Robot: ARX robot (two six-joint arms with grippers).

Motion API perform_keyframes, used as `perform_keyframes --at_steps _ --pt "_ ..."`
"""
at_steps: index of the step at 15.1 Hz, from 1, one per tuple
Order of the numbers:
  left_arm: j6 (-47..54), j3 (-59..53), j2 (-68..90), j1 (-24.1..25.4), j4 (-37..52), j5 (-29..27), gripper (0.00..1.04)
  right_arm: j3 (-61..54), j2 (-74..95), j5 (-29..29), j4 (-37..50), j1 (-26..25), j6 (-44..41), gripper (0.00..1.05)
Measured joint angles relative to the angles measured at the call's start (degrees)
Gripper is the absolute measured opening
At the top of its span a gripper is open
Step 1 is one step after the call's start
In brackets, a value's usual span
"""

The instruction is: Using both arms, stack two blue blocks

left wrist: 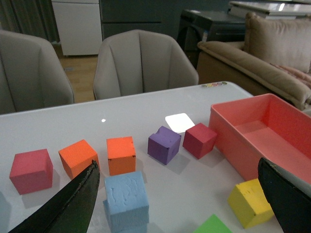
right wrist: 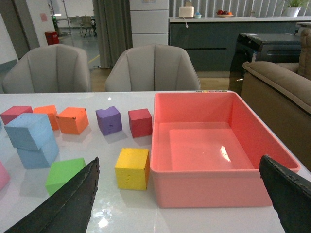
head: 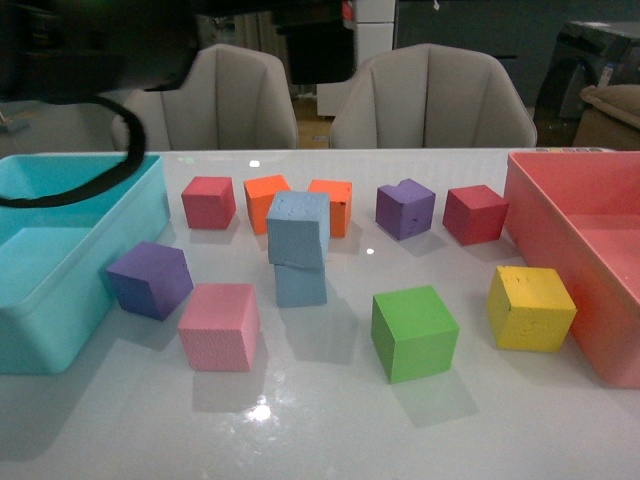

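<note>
Two pale blue blocks stand stacked near the table's middle: the upper blue block (head: 298, 228) sits slightly askew on the lower blue block (head: 300, 285). The stack also shows in the left wrist view (left wrist: 126, 194) and the right wrist view (right wrist: 30, 131). My left gripper (left wrist: 180, 204) is open and empty, raised above the table, the stack near its one finger (left wrist: 68, 204). My right gripper (right wrist: 180, 204) is open and empty, facing the yellow block and the pink bin. In the front view only a dark arm part and cable (head: 90, 60) show at the top left.
A teal bin (head: 60, 300) stands left, a pink bin (head: 590, 230) right. Around the stack lie red (head: 208, 202), two orange (head: 266, 200), two purple (head: 405, 208), dark red (head: 474, 214), pink (head: 219, 326), green (head: 413, 332) and yellow (head: 530, 307) cubes. Chairs stand behind the table.
</note>
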Motion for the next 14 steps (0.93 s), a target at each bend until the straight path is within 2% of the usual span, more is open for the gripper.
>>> perform_keyframes --at_steps 1,2,3,5,8,9,11,12,13,14 --pt "1.53 -5.11 -6.01 -0.07 2.32 -3.5 0.94 0.0 0.0 -0.02 -0.02 0.0 0.0 0.98" --pt "3.37 -10.47 -13.46 1.07 1.14 -12.9 0.82 0.0 0.0 -0.02 0.0 0.0 0.0 0.98" --pt "4.37 -17.05 -22.51 4.9 -3.04 -16.17 0.69 0.0 0.0 0.0 -0.02 0.0 0.0 0.98" --pt "4.92 -27.26 -38.91 12.9 -8.83 -11.13 0.44 0.0 0.0 -0.02 0.0 0.0 0.0 0.98" --pt "4.96 -32.54 -47.41 16.9 -8.66 -5.81 0.06 0.0 0.0 0.0 -0.02 0.0 0.0 0.98" --pt "5.07 -34.47 -48.76 18.1 -9.51 -4.85 0.02 0.0 0.0 -0.02 0.0 0.0 0.0 0.98" --pt "5.11 -36.68 -52.92 20.13 -10.6 -2.97 0.02 0.0 0.0 -0.02 -0.02 0.0 0.0 0.98" --pt "5.18 -37.51 -54.86 22.91 -11.56 1.16 0.02 0.0 0.0 0.0 0.0 0.0 0.0 0.98" --pt "5.16 -38.53 -56.61 26.01 -12.55 2.49 0.02 0.0 0.0 0.0 -0.02 0.0 0.0 0.98" --pt "5.14 -39.19 -57.88 26.34 -13.35 2.38 0.02 0.0 0.0 0.0 -0.02 0.0 0.0 0.98"
